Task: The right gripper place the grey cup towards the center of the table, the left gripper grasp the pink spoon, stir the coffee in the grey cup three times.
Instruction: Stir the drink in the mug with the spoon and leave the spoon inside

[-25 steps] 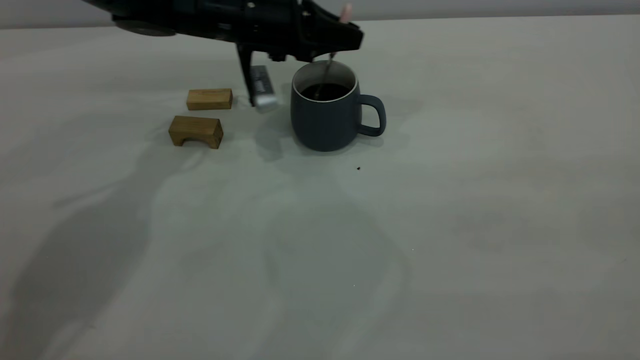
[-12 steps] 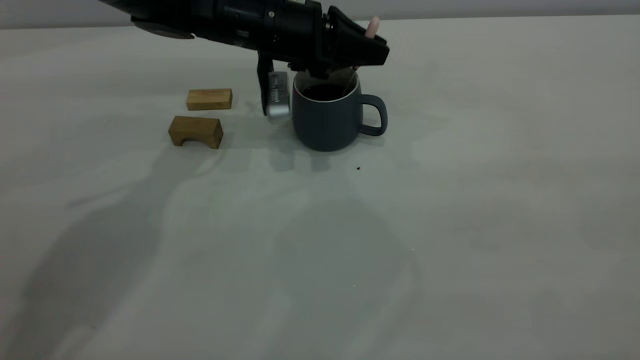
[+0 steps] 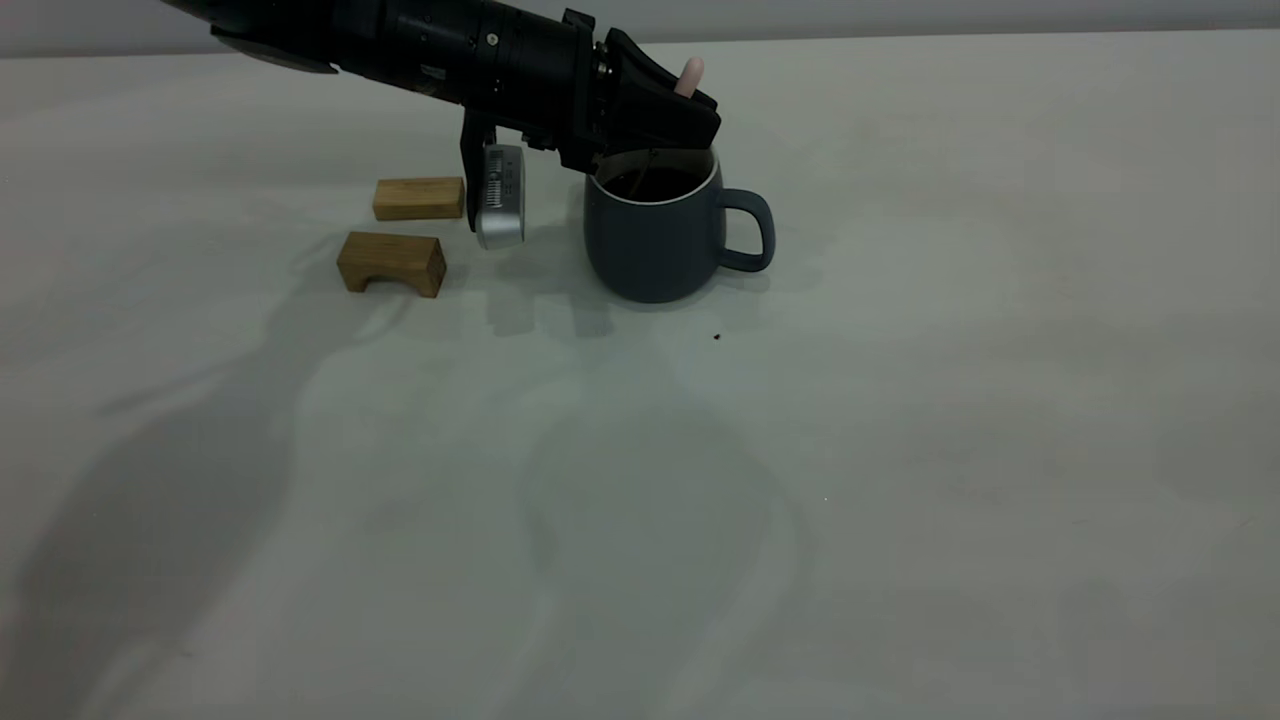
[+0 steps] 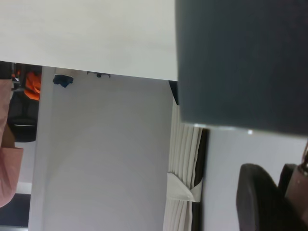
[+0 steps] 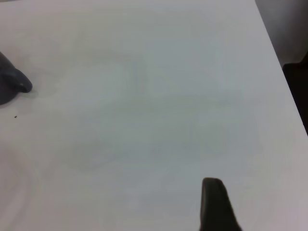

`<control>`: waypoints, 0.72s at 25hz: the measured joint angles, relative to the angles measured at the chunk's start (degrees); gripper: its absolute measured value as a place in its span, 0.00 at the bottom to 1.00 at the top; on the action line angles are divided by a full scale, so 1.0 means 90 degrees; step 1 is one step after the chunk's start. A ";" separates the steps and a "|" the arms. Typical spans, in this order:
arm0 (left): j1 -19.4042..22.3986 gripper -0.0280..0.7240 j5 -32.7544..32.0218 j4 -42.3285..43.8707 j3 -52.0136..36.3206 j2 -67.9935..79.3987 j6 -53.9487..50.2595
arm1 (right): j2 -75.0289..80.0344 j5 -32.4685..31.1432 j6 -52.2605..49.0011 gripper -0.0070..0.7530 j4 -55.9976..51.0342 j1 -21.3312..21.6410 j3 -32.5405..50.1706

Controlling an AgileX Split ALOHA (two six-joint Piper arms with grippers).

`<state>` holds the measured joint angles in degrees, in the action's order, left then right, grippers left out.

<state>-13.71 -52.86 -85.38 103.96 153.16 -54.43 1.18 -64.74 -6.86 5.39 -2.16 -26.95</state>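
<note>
With the grey cup (image 3: 655,235) set mid-table, far side, the pink spoon (image 3: 688,76) is held clamped in the left gripper (image 3: 690,112), its bowl dipped in the coffee (image 3: 650,184); stirring is judged underway, with letting go of the spoon called for next.

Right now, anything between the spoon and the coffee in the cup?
Nothing visible. The left gripper holds the pink spoon over the grey cup, its neck already down in the coffee. The wooden blocks sit off to the side.
</note>
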 joint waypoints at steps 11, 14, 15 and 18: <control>-0.0006 0.84 -0.0354 0.0625 0.0000 -0.0264 0.1470 | 0.0000 0.0000 0.0000 0.66 0.0000 0.0000 0.0000; -0.0006 0.87 -0.0638 0.1562 0.0000 -0.0820 0.2324 | 0.0000 0.0000 0.0000 0.66 0.0000 0.0000 0.0000; -0.0006 0.86 -0.0749 0.2017 0.0000 -0.1045 0.2535 | 0.0000 0.0000 0.0000 0.66 0.0000 0.0000 0.0000; -0.0006 0.78 -0.1126 0.3535 0.0000 -0.1634 0.3198 | 0.0000 0.0000 0.0000 0.66 0.0000 0.0000 0.0000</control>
<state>-13.77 -62.99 -53.57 103.96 138.45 -25.65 1.18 -64.74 -6.86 5.39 -2.16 -26.95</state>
